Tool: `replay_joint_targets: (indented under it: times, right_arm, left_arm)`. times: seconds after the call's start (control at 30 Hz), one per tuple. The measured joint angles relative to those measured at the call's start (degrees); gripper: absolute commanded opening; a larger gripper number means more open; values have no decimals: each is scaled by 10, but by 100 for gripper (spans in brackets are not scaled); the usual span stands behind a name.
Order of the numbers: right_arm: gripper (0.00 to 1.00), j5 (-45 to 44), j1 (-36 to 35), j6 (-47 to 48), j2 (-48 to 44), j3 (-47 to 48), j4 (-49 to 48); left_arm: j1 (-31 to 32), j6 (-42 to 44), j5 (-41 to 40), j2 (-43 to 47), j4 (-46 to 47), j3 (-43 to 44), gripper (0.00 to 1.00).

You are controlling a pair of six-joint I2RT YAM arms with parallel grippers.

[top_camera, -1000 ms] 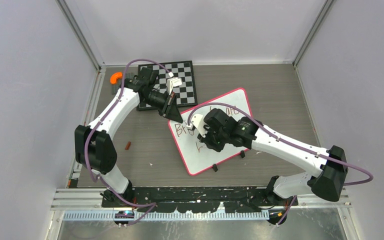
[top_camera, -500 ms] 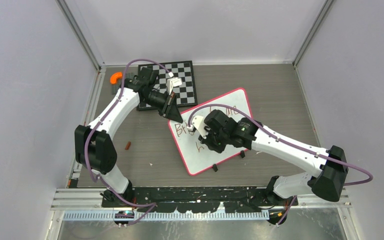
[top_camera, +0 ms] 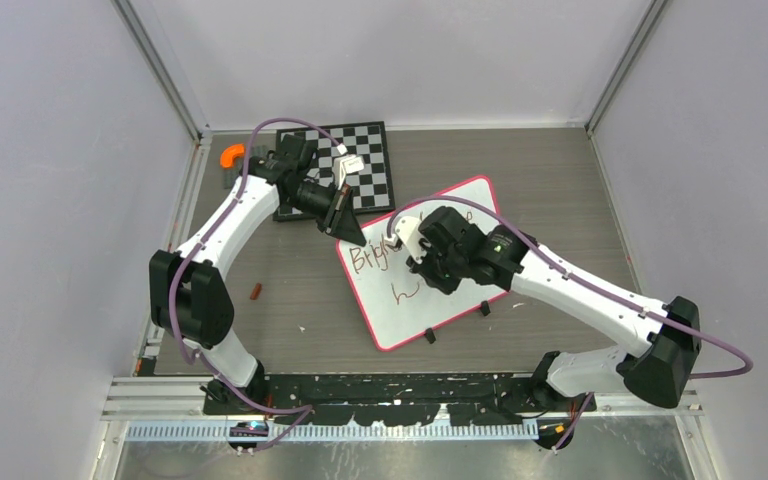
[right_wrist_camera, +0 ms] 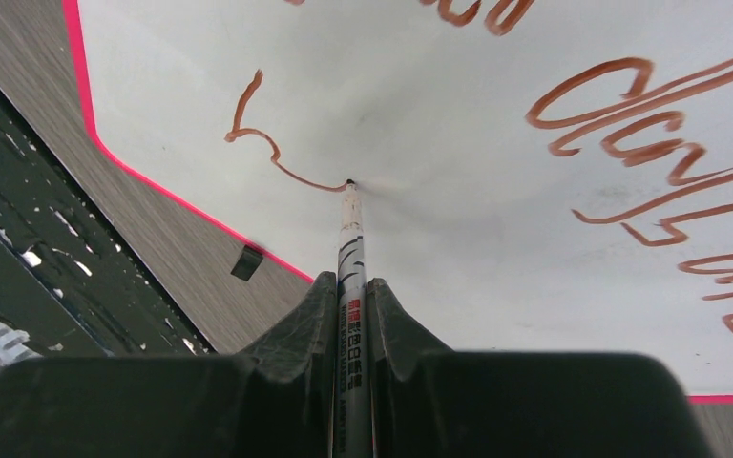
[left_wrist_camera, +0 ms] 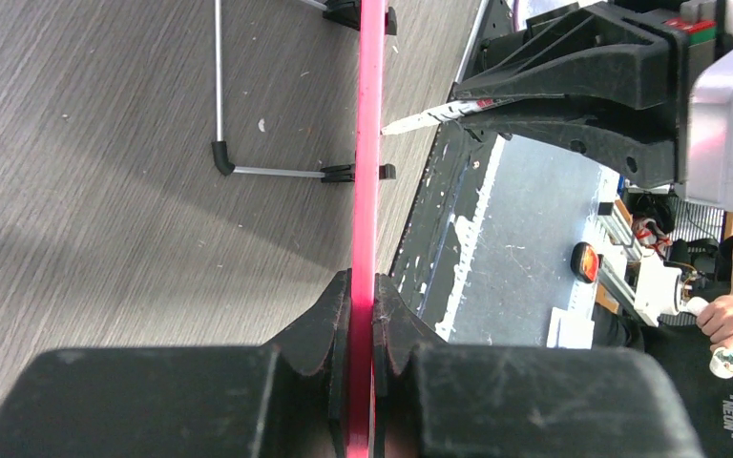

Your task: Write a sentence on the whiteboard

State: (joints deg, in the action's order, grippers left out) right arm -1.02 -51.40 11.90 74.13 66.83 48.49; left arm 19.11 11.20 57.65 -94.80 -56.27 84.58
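Observation:
The whiteboard (top_camera: 412,312) lies tilted on the table, white with a pink rim. My left gripper (top_camera: 352,236) is shut on its rim at the far-left corner; the left wrist view shows the rim (left_wrist_camera: 369,143) edge-on between the closed jaws (left_wrist_camera: 363,296). My right gripper (top_camera: 432,270) is shut on a grey marker (right_wrist_camera: 350,258), whose tip touches the board (right_wrist_camera: 458,143) at the end of a short wavy stroke. The sentence (right_wrist_camera: 630,105) shows in reddish-brown: "Brigh" and part of the upper line, with an "h"-like start (top_camera: 400,292) of the lower line. The marker also shows in the left wrist view (left_wrist_camera: 434,116).
A black-and-white checkered board (top_camera: 365,150) lies at the back. An orange piece (top_camera: 231,155) sits at the far left and a small brown piece (top_camera: 254,292) on the table left of the whiteboard. Black clip feet (top_camera: 430,336) stick out at the near rim.
My right gripper has moved right and slightly back with the marker, lengthening the stroke on the lower line and uncovering the first letters. My left gripper has not moved.

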Motion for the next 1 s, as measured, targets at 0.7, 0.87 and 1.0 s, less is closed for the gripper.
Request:
replay_joint_targets:
  times: [0.7, 0.87, 1.0]
  right_arm:
    - [0, 25, -15, -2, 12, -17, -2]
    - [0, 10, -15, -2, 1, -29, 5]
    - [0, 5, -14, 0, -5, -25, 12]
  left_arm:
    - [0, 0, 0, 0, 0, 0, 0]
    - [0, 0, 0, 0, 0, 0, 0]
    - [0, 0, 0, 0, 0, 0, 0]
